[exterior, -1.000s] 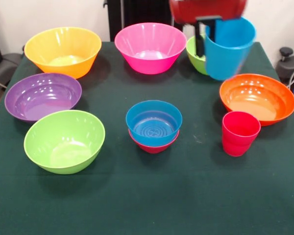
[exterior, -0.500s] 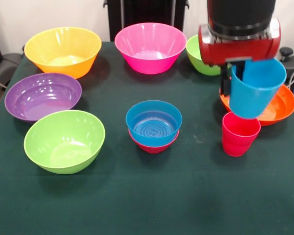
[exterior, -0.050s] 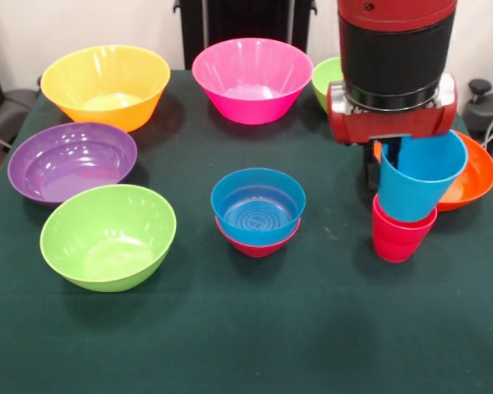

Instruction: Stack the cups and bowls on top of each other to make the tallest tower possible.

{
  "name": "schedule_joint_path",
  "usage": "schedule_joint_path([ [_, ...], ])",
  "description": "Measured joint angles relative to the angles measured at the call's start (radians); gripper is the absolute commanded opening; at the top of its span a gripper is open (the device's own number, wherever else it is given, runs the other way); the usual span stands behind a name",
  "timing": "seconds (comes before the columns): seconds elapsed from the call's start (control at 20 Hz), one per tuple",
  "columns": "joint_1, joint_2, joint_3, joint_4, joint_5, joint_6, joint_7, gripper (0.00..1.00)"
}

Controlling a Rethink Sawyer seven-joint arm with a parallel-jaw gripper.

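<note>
My gripper (exterior, -0.050s: 384, 168) is shut on the rim of the light blue cup (exterior, -0.050s: 419, 182), at the right of the table. That cup is a little tilted, and its base hangs over the mouth of the red-pink cup (exterior, -0.050s: 399, 240), which stands upright on the green cloth. At the centre, a small blue bowl (exterior, -0.050s: 257, 203) is nested in a small red bowl (exterior, -0.050s: 257, 244). The arm partly hides the orange bowl (exterior, -0.050s: 474, 174) and a lime green bowl (exterior, -0.050s: 325, 80) behind it.
Large bowls stand to the left and at the back: yellow-orange (exterior, -0.050s: 105, 86), pink (exterior, -0.050s: 252, 80), purple (exterior, -0.050s: 71, 162) and a second lime green one (exterior, -0.050s: 108, 236). The green-clothed table (exterior, -0.050s: 296, 336) runs to the near edge.
The gripper carried the blue cup from above the back right bowls toward the near side and down. The cup's base now hangs over the red-pink cup's mouth.
</note>
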State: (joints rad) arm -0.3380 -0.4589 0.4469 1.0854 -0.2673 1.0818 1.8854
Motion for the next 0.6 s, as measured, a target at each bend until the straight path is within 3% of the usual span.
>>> schedule_joint_path([
  [0.6,-0.078,-0.017,0.002,0.025,-0.028,-0.020,0.000,0.00],
])
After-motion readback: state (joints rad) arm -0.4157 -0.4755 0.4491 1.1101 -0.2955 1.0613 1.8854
